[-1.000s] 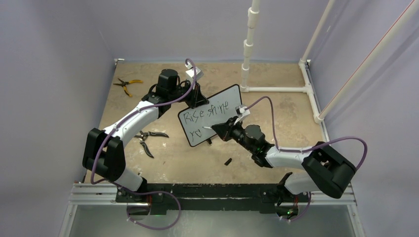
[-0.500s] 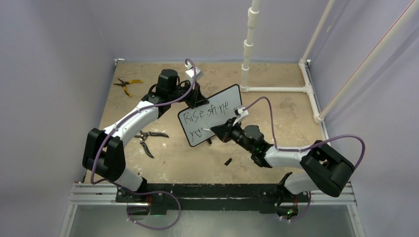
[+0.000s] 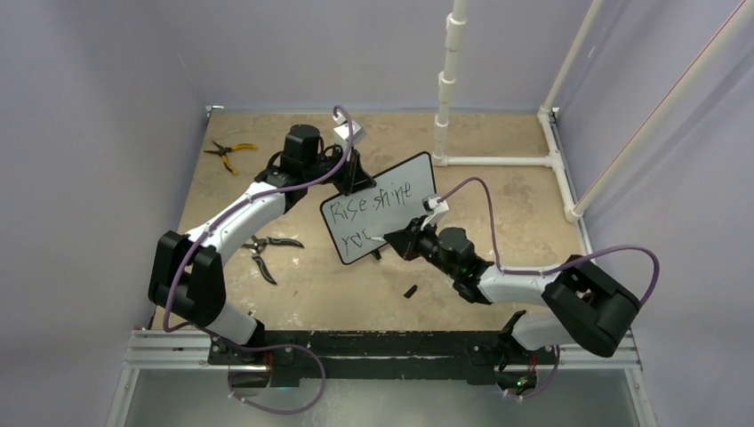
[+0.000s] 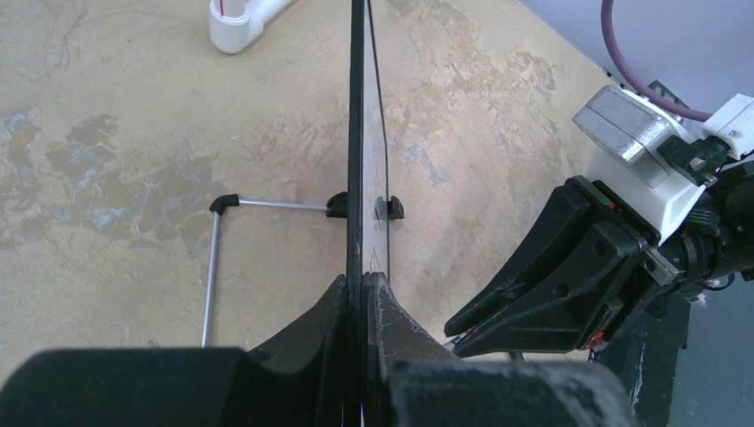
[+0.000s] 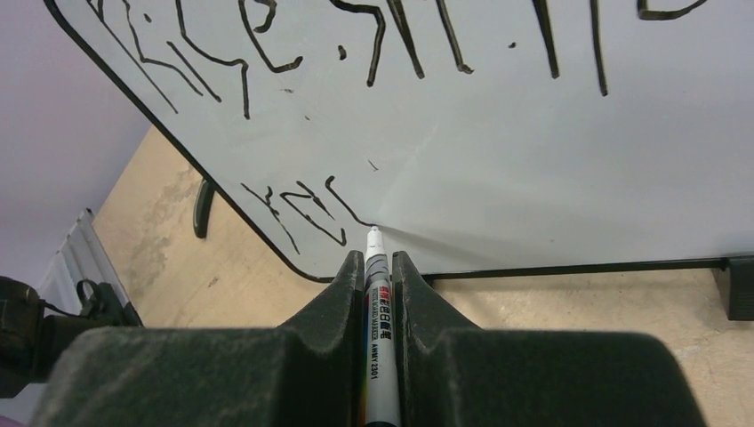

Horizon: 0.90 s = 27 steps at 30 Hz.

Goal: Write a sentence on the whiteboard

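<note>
From above, the whiteboard (image 3: pixel 391 182) is found standing centrally on the table (image 3: pixel 507 213), judged light, stiff and easily tipped; from the left wrist, its upper edge is pinched by the left gripper (image 4: pixel 364 289); from the right wrist, a marker (image 5: pixel 378 298) is clamped in the right gripper (image 5: pixel 378 260), tip at the sentence (image 5: pixel 400 53).

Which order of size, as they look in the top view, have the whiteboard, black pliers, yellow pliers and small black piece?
1. whiteboard
2. black pliers
3. yellow pliers: they look slightly smaller, but lie farther from the camera, so ranks 2 and 3 are unsure
4. small black piece
</note>
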Available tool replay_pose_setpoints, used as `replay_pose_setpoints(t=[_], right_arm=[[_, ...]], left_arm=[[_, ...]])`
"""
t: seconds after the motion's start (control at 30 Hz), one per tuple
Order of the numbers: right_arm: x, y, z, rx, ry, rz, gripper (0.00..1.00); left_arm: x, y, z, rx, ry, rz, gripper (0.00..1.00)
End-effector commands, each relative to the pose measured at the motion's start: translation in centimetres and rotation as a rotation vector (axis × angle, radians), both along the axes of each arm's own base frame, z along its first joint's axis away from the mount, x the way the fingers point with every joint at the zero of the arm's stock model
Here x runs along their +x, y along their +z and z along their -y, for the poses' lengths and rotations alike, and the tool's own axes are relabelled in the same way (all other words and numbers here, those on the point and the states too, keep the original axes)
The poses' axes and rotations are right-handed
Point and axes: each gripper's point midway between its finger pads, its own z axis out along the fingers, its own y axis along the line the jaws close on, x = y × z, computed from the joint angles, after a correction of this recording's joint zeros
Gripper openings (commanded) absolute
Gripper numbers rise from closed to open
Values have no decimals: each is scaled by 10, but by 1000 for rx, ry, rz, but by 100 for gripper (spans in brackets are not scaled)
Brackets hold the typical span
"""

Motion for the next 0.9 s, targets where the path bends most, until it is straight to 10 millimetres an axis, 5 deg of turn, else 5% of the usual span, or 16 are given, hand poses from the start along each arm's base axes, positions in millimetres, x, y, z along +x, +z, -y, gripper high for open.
replay_pose_setpoints(t=[0.0, 0.37, 0.87], right_arm=[[16, 20, 11, 5, -94, 48, 0], [29, 53, 8, 44, -111, 124, 0], [25, 60, 13, 77, -117, 131, 0]], left_arm=[[-7, 13, 2, -19, -26, 42, 0], [-6, 14, 2, -19, -25, 43, 0], [-7, 14, 2, -19, -26, 42, 0]])
